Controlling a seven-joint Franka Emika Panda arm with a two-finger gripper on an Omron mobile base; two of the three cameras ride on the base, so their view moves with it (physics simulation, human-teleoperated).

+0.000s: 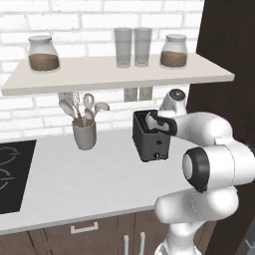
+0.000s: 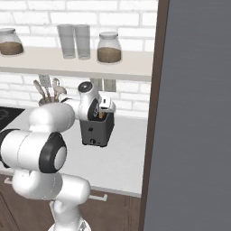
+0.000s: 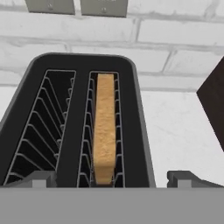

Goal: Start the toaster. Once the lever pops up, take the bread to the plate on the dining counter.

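The tool is held spread wide above the toaster, where the bread is seated upright in one slot, with bare tabletop observed alongside.

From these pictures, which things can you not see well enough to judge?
- Toaster lever position: left base view, hidden behind the arm; too small in the right base view.
- Bread lower part: hand view, sunk inside the slot.
- Gripper finger length: hand view, cut off at the bottom edge, though the tips stand open.
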